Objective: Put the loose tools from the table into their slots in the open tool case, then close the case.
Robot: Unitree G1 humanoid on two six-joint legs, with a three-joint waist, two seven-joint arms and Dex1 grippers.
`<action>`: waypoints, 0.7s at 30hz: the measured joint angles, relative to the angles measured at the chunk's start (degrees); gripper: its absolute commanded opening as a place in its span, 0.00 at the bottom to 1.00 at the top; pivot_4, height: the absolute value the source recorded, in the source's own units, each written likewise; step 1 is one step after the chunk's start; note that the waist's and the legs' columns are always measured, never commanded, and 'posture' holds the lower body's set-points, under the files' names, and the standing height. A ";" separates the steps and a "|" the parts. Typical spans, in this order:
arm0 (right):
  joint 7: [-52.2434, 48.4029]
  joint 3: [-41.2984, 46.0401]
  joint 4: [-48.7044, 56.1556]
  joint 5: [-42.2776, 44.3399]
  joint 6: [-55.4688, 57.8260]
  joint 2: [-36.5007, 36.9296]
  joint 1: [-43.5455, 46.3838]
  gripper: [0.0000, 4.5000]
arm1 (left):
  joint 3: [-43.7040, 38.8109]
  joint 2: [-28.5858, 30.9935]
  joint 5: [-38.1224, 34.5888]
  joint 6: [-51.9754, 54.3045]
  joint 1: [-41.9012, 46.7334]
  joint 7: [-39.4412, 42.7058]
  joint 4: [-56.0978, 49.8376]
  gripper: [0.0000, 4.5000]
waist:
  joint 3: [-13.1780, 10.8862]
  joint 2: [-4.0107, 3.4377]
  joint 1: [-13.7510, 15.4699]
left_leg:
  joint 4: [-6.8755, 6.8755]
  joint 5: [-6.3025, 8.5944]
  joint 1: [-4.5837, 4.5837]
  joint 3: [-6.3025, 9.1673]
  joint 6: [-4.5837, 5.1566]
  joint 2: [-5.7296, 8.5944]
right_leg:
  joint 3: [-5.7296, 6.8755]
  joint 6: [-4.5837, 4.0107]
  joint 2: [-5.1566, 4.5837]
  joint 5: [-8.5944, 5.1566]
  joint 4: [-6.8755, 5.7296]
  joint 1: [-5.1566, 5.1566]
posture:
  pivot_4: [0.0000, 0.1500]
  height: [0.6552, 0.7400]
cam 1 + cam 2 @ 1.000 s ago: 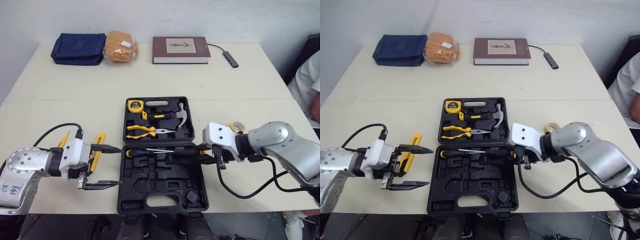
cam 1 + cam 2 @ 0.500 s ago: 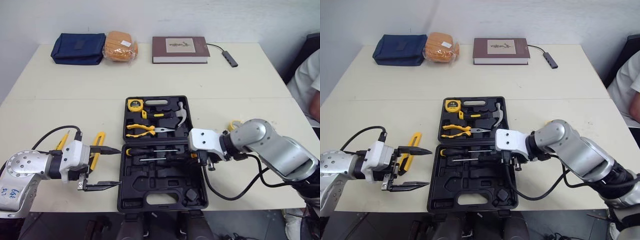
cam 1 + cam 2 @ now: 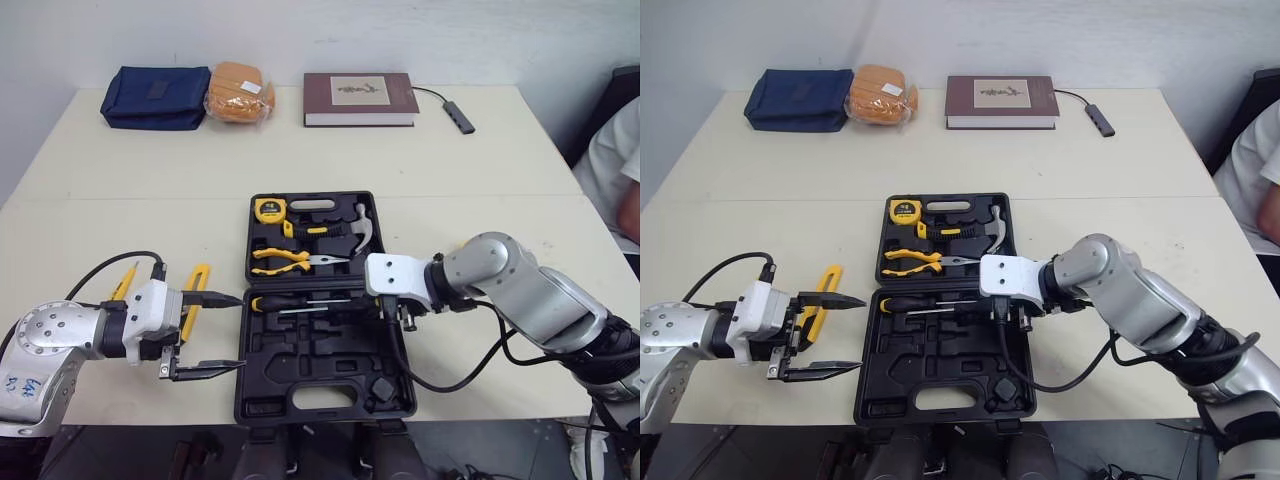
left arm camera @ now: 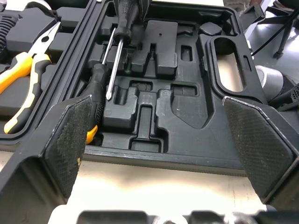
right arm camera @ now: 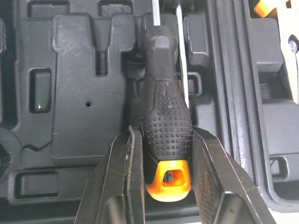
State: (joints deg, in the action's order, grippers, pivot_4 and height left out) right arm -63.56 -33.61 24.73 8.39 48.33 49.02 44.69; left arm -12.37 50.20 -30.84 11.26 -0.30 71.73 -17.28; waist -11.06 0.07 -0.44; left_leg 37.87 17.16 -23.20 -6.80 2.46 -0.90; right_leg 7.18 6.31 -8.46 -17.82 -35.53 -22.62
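Black fingers of the right gripper (image 5: 166, 135) are clamped on the dimpled handle of a screwdriver (image 5: 166, 116), orange butt cap poking out between them. That's a firm pinch from both sides. The silver right arm sweeps in from the right with the elbow bent, its white wrist block sitting over the right-hand edge of the tool case (image 3: 330, 362), fingers pointing across it. The screwdriver lies low in the near half of the case, its thin shaft running just beside a second screwdriver (image 3: 300, 301) that rests there.

Over on the other side, the left gripper (image 3: 212, 334) hangs just short of the case's left edge, jaws spread wide with nothing between them, forearm low above the table and aimed at the case. Beside it, a yellow utility knife (image 3: 195, 298) lies loose on the tabletop.

The far half of the case carries a tape measure (image 3: 268, 210), pliers (image 3: 288, 260) and a hammer (image 3: 360, 228). The case lies open on a cream table (image 3: 150, 170). Along the far edge sit a navy pouch (image 3: 155, 97), an orange bag (image 3: 237, 93), a maroon book (image 3: 360, 98) and a cabled adapter (image 3: 461, 119), all in front of a white wall. A person's white sleeve (image 3: 615, 160) shows at the right.
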 measured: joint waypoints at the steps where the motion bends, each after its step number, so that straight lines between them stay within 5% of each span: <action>1: -0.10 -0.19 0.00 -0.26 0.15 -0.02 0.00 0.21 | 0.00 -0.01 0.00 -0.06 -0.07 0.00 0.00 1.00 | 0.00 0.00 0.01 | 0.01 0.00 0.00 0.00 0.00 0.00 | 0.05 0.00 0.00 0.00 -0.01 0.00 | 1.00 1.00; 21: -1.93 -0.70 1.98 -1.73 2.92 0.51 -0.10 0.21 | 0.12 -1.43 1.30 -2.08 -1.13 -0.60 0.30 1.00 | 0.03 0.04 0.01 | 0.09 0.00 0.02 0.01 0.00 -0.01 | 0.11 0.00 -0.01 0.00 -0.05 0.03 | 1.00 1.00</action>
State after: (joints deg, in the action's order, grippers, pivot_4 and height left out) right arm -65.50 -34.31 26.72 6.67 51.25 49.53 44.58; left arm -12.24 48.77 -29.54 9.17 -1.43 71.14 -16.98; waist -11.04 0.11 -0.43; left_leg 37.96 17.17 -23.18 -6.79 2.46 -0.90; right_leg 7.29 6.31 -8.48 -17.82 -35.58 -22.59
